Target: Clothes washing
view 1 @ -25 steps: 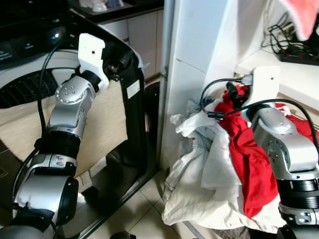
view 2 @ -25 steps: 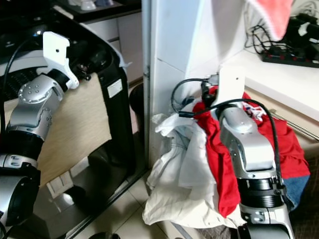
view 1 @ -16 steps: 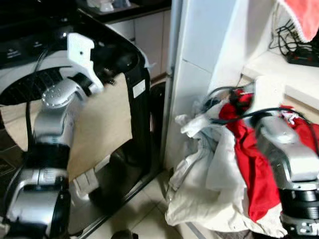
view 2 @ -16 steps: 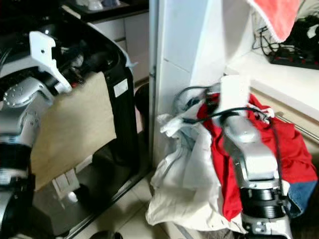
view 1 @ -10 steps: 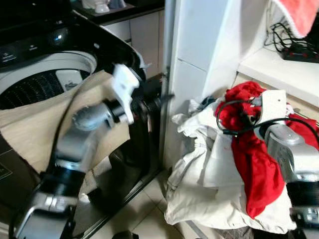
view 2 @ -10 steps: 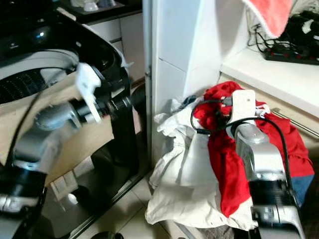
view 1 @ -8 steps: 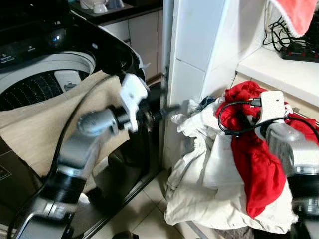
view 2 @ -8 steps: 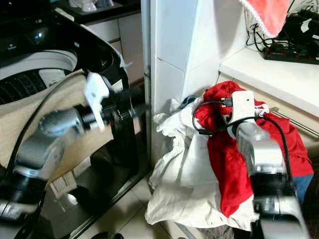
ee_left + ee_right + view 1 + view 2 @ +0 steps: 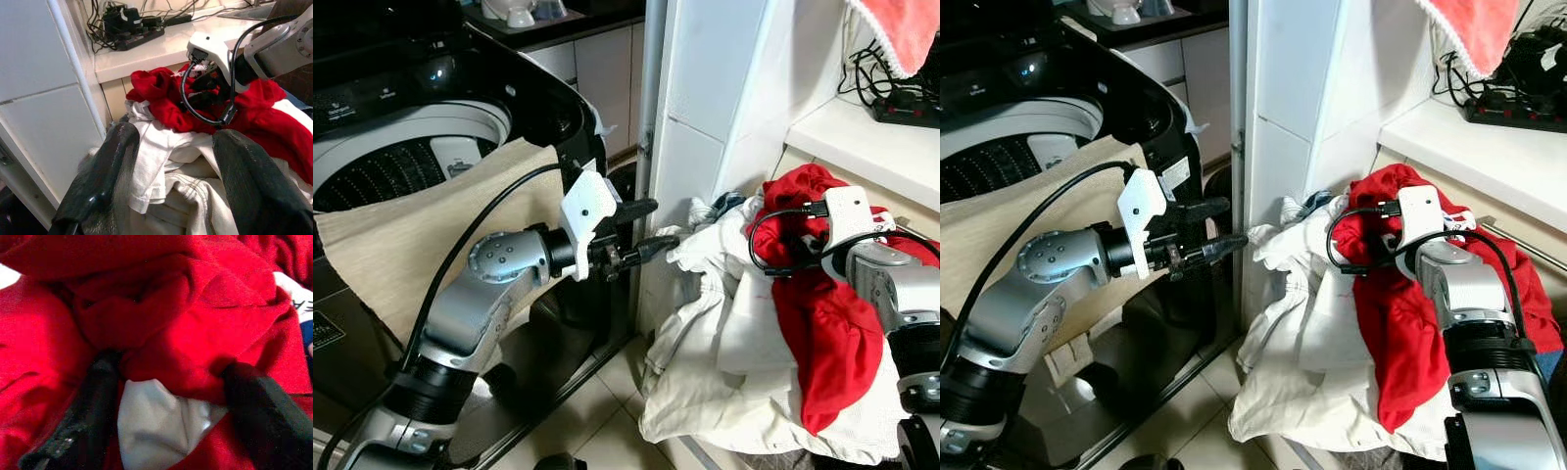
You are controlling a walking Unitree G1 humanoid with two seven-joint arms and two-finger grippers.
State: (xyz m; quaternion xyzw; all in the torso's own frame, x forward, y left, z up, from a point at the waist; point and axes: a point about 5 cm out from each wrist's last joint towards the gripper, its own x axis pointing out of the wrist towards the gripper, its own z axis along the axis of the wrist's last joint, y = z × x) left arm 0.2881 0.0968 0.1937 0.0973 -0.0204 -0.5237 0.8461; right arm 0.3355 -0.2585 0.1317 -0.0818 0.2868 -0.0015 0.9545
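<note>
Now right end effector [image 9: 166, 401] digs into rumpled red cloth [image 9: 161, 298].

White tiled pillar [image 9: 705, 88] beside my left gripper [image 9: 658, 223], close to the fingertips. Grey vertical strip [image 9: 651, 98] runs along its near corner, above the gripper.

White ledge [image 9: 862, 137] higher and to the right of the gripper, beyond the pillar. Black power strip [image 9: 906, 103] lies on it, a tangle of dark cables [image 9: 862, 64] against the wall behind. Pink towel [image 9: 901, 29] hangs above that, white trim on its edge.

Far behind and above the gripper: pale cabinet doors [image 9: 602, 69]; white cups [image 9: 519, 12] on the dark counter over them.

Pale floor tiles [image 9: 597, 431] well below the gripper.
</note>
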